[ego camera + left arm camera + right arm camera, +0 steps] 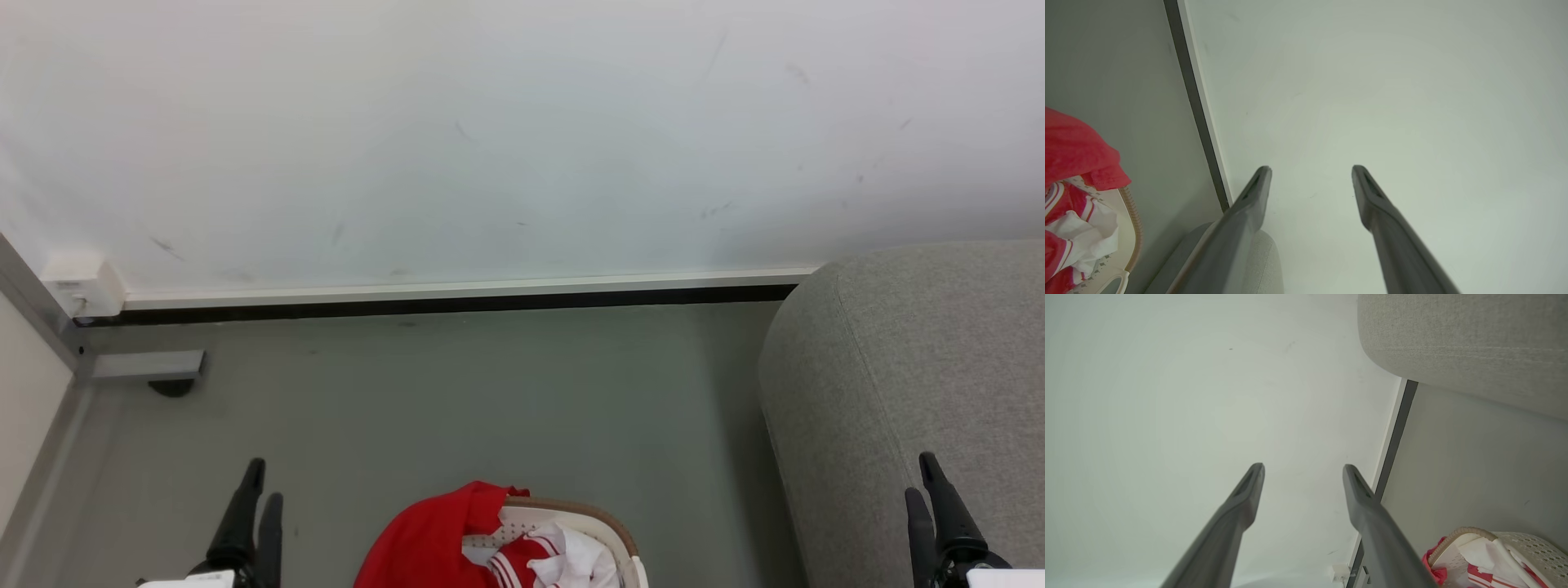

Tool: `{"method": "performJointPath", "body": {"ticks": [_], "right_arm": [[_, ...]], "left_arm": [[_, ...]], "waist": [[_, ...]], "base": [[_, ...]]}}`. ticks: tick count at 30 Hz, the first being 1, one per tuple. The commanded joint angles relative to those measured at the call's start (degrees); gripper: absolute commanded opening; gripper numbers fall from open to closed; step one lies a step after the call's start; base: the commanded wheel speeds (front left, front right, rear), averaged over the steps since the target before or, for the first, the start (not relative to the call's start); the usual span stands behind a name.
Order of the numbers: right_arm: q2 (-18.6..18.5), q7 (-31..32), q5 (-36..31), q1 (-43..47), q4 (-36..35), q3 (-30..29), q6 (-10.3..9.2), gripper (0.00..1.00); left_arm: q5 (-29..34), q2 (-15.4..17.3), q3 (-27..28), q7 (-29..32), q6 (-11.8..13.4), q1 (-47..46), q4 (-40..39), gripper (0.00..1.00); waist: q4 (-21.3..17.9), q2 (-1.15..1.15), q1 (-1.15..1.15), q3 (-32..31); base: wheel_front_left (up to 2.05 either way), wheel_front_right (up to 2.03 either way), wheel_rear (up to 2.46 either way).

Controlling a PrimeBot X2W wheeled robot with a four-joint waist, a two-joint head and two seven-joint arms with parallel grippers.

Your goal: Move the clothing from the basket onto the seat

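Observation:
The white basket (624,543) with a tan rim stands on the floor at the bottom middle of the head view. The clothing (424,539) lies in it, plain red cloth draped over the left rim and a red-and-white striped piece (522,563) inside. The grey seat (906,367) fills the right side. My left gripper (260,482) is open at the lower left, left of the basket, holding nothing. My right gripper (921,475) is open at the lower right, in front of the seat. Both wrist views show the basket (1128,228) (1527,543) and empty spread fingers (1257,183) (1251,482) facing the wall.
A white wall (522,139) with a dark skirting strip (441,304) runs across the back. A white socket box (77,286) and a grey bracket (147,366) sit at the far left corner. Grey floor (490,408) lies between wall, basket and seat.

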Motion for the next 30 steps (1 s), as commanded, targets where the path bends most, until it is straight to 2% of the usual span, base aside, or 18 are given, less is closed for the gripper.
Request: {"method": "performJointPath", "body": {"ticks": [1,14,30], "right_arm": [[-0.5,-0.9,0.2,-1.1,-1.8,0.8,-0.01,1.0],[-1.8,-4.3,-4.7,-1.7,-5.0,4.4,-0.02,1.0],[-2.9,-8.0,-21.0,-1.7,-8.0,8.4,-0.03,1.0]], "left_arm": [[0.5,0.3,-0.2,-0.9,0.0,-1.1,-1.6,1.0],[10.0,0.5,-0.5,-4.2,0.0,-1.2,-5.2,1.0],[31.9,0.6,-2.6,-7.9,0.5,-0.3,-8.8,1.0]], "waist": [[0.0,0.0,0.0,0.0],[0.1,0.0,0.0,0.2],[0.2,0.0,0.0,0.1]], "base": [[0.0,0.0,0.0],[0.0,0.0,0.0],[0.0,0.0,0.0]]}}
